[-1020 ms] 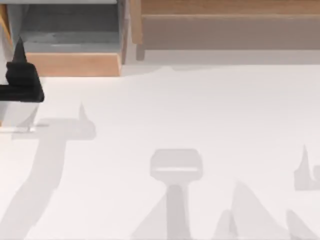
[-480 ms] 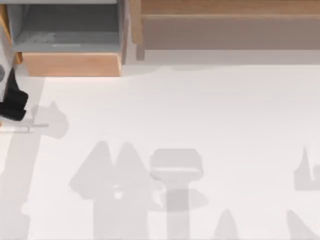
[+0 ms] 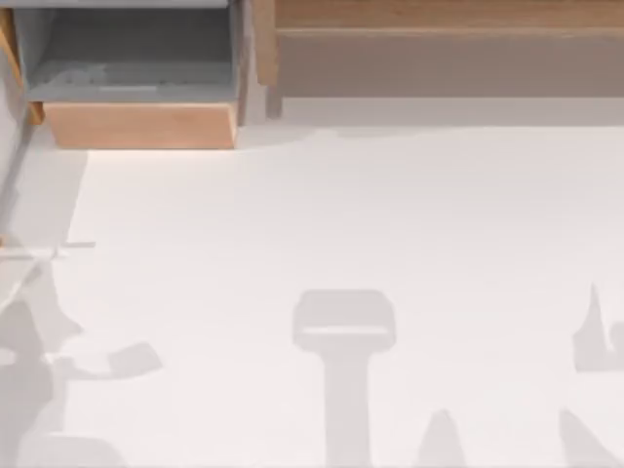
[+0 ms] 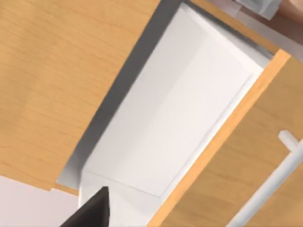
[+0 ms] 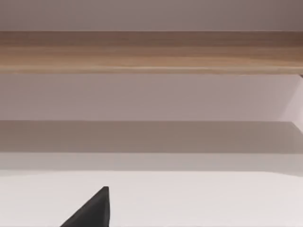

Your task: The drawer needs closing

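Drawer (image 3: pixel 136 73) at the table's left edge, pulled out, white inside exposed; grey shelf unit at the far left corner, light-wood base facing the open white table (image 3: pixel 351 214). Immediately to its right, the much wider tan wooden unit (image 3: pixel 439 39), running along the far edge. No object lying between light-wood base and the table's near side; arm shadows only. Left gripper (image 4: pixel 92 213): one dark fingertip visible over wood panels, a white recess and a white bar handle (image 4: pixel 270 189); opening impossible to tell. Right gripper (image 5: pixel 92 210): one dark fingertip, facing the tan unit (image 5: pixel 151 52); opening likewise impossible to tell.
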